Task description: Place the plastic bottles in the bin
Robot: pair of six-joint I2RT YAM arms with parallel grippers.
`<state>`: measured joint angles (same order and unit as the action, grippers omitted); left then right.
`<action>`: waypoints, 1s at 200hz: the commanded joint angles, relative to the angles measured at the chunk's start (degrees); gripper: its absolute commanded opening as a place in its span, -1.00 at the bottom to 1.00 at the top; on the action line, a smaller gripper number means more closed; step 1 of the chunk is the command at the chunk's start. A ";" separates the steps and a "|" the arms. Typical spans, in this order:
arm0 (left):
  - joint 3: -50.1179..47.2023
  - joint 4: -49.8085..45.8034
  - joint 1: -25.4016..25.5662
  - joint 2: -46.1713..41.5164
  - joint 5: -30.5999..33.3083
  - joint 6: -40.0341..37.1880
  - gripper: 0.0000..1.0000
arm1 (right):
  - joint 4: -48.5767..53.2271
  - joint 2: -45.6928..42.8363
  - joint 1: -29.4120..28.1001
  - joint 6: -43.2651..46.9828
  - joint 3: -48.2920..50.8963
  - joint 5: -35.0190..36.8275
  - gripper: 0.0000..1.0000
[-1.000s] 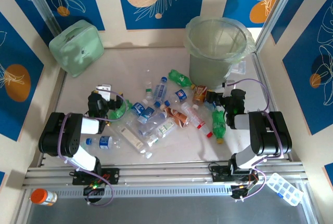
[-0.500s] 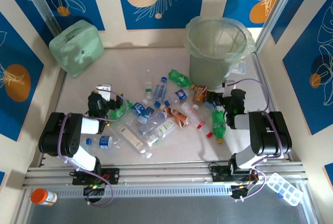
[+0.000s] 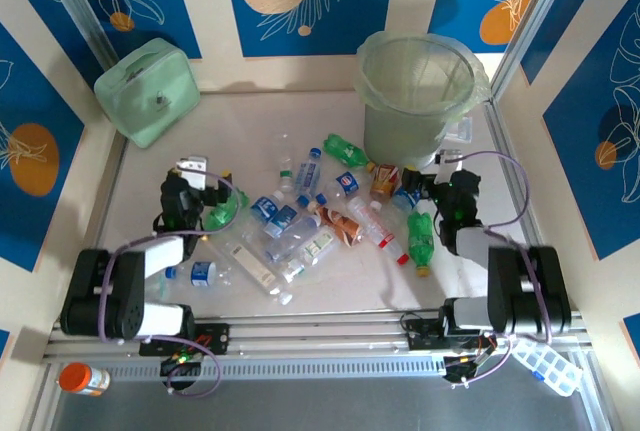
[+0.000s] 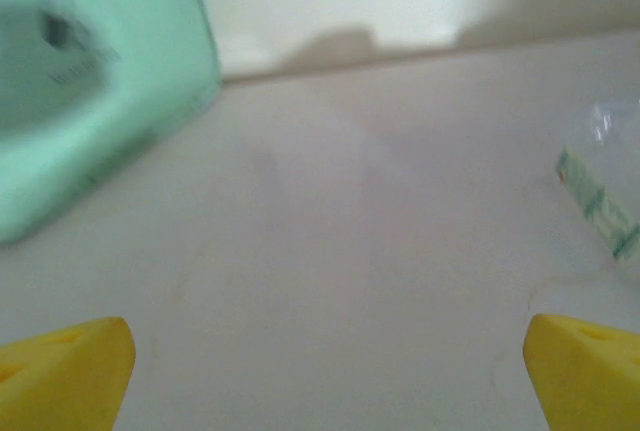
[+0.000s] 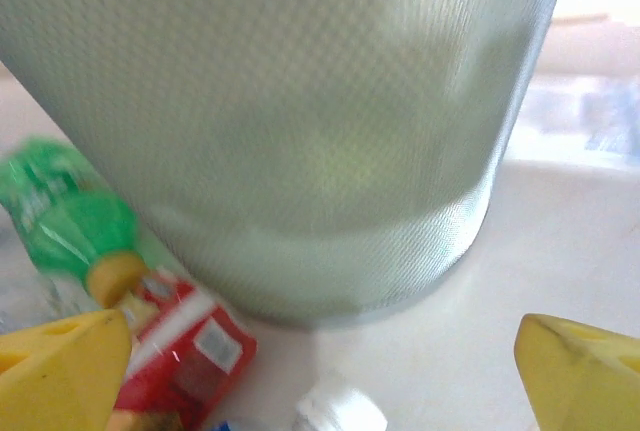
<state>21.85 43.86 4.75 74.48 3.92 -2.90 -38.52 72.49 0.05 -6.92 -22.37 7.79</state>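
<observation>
Plastic bottles (image 3: 283,221) lie between both outstretched arms (image 3: 150,249); left end effector (image 4: 328,351) and right end effector (image 5: 320,341) gape wide, empty.

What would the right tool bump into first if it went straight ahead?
Probably the bin: its pale wall stands right in front of the open right tool. A red-labelled bottle and a green bottle lie lower left, off that line.
</observation>
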 commanded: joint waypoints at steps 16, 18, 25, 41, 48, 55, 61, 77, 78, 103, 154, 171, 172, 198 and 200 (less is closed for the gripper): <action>-1.74 4.70 7.00 -12.05 8.10 5.06 0.99 | 10.21 -20.06 -5.55 -0.21 1.76 4.42 0.98; -2.03 5.09 7.72 -12.77 8.18 5.37 0.99 | 10.75 -21.26 -6.33 -0.25 1.97 4.88 0.98; -2.98 6.53 10.84 -15.16 9.81 6.12 0.99 | 12.34 -25.51 -9.39 -0.86 2.73 7.51 0.98; -4.15 6.21 18.86 -20.36 11.81 8.05 0.99 | 12.38 -34.87 -17.97 -1.20 5.31 11.55 0.98; -3.91 4.88 22.16 -22.61 10.71 7.79 0.99 | 13.43 -38.08 -22.56 -0.31 5.47 13.22 0.98; -3.47 2.33 25.54 -24.72 9.54 7.65 0.99 | 14.81 -40.39 -27.55 0.26 4.89 15.10 0.98; -3.02 0.01 28.32 -26.63 8.89 7.75 0.99 | 16.23 -41.56 -31.78 0.66 3.93 16.46 0.98; -1.92 -6.73 36.67 -31.95 11.57 13.35 0.99 | 25.00 -41.67 -43.65 2.04 -1.83 20.67 0.98; -1.82 -7.32 37.14 -32.29 11.78 13.84 0.99 | 25.61 -41.52 -44.40 2.06 -2.25 21.16 0.98; 6.96 -38.37 45.21 -39.32 19.88 32.15 0.99 | 44.53 -34.87 -62.17 -6.08 -16.51 41.22 0.98; 17.09 -83.10 43.96 -50.10 25.93 52.93 0.99 | 72.88 -27.42 -49.56 -32.11 -25.51 10.15 0.99; 21.01 -86.71 43.76 -46.77 21.60 49.64 0.99 | 80.32 -21.39 -49.49 -34.88 -27.28 17.10 0.98; 21.34 -87.04 43.76 -46.34 21.36 49.47 0.99 | 80.69 -21.01 -49.60 -35.03 -27.33 17.80 0.98; 25.56 -89.82 43.67 -35.81 13.97 44.85 0.88 | 82.18 -13.73 -55.67 -30.49 -26.58 26.84 1.00; 25.49 -89.54 43.74 -35.32 13.54 44.59 0.84 | 81.14 -13.48 -56.10 -28.82 -26.23 25.70 0.98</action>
<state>44.40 -38.22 48.86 31.86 24.10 44.53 35.46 55.22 -52.14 -37.63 -48.42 29.71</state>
